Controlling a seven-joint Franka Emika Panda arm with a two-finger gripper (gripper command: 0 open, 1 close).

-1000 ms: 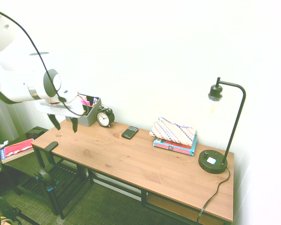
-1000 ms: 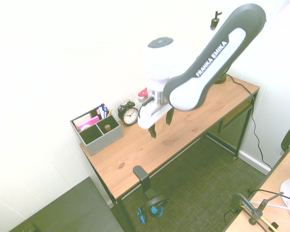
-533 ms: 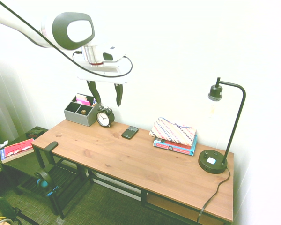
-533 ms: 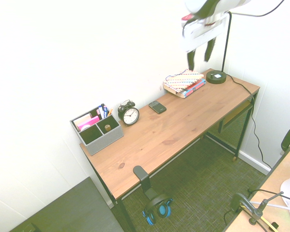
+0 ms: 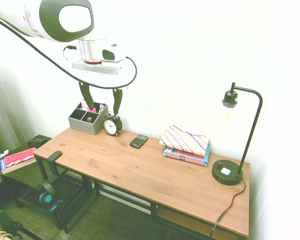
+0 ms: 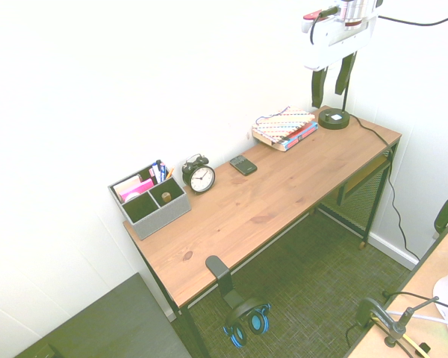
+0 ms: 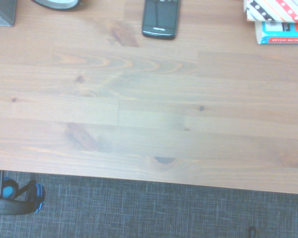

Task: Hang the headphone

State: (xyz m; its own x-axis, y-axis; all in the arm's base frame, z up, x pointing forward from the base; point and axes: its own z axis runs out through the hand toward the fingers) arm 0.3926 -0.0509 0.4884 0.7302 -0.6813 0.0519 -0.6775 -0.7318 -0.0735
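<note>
The headphone (image 5: 46,192), with black cups and blue rims, hangs below the desk's left end from a black hook (image 5: 54,156) clamped to the desk edge. The second exterior view shows the headphone (image 6: 248,319) dangling under the hook (image 6: 218,274), just above the carpet. In the wrist view the headphone (image 7: 15,199) sits at the frame's corner, beyond the desk edge. My gripper (image 5: 101,100) is high above the desk, open and empty, far from the headphone. From the other side the gripper (image 6: 331,83) shows near the lamp.
On the wooden desk (image 5: 140,170) stand a grey organizer (image 5: 87,119), a black alarm clock (image 5: 111,125), a phone (image 5: 138,141), a cloth pouch on books (image 5: 186,142) and a black lamp (image 5: 229,172). A low side table with a red book (image 5: 18,159) stands to the left.
My gripper has risen from low over the desk's left end to high above the desk, staying open. The headphone has swung slightly under the hook.
</note>
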